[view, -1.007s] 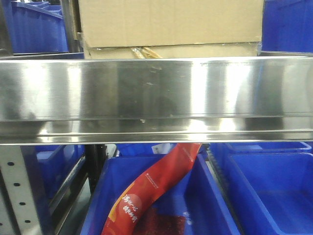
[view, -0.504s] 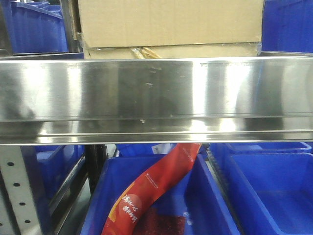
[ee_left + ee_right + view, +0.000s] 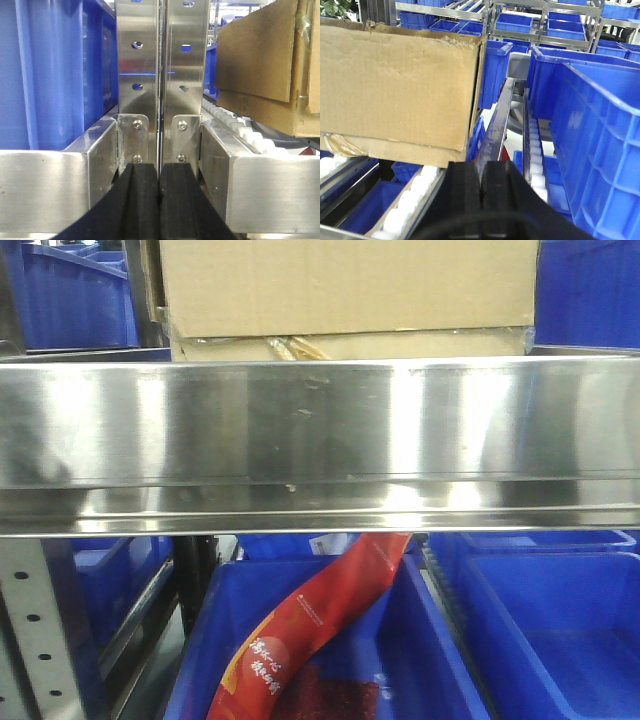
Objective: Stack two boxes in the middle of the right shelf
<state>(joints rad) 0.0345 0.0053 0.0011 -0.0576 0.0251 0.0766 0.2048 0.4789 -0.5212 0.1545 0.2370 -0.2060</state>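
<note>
Two brown cardboard boxes sit stacked on the steel shelf (image 3: pixel 320 440): a large carton (image 3: pixel 350 285) over a flatter one (image 3: pixel 400 343) with torn yellowish tape (image 3: pixel 300 346). The stack shows at the right of the left wrist view (image 3: pixel 255 55) and at the left of the right wrist view (image 3: pixel 395 85), resting on white rollers (image 3: pixel 415 192). My left gripper (image 3: pixel 159 172) is shut and empty, facing the grey perforated uprights (image 3: pixel 162 60), left of the boxes. My right gripper (image 3: pixel 481 175) is shut and empty, to the right of the boxes.
Blue plastic bins flank the stack on the shelf (image 3: pixel 50 70) (image 3: pixel 600 130). Below the shelf lip stand more blue bins (image 3: pixel 540 630), one holding a red packet (image 3: pixel 320 620). More racks with blue bins stand in the background (image 3: pixel 520 22).
</note>
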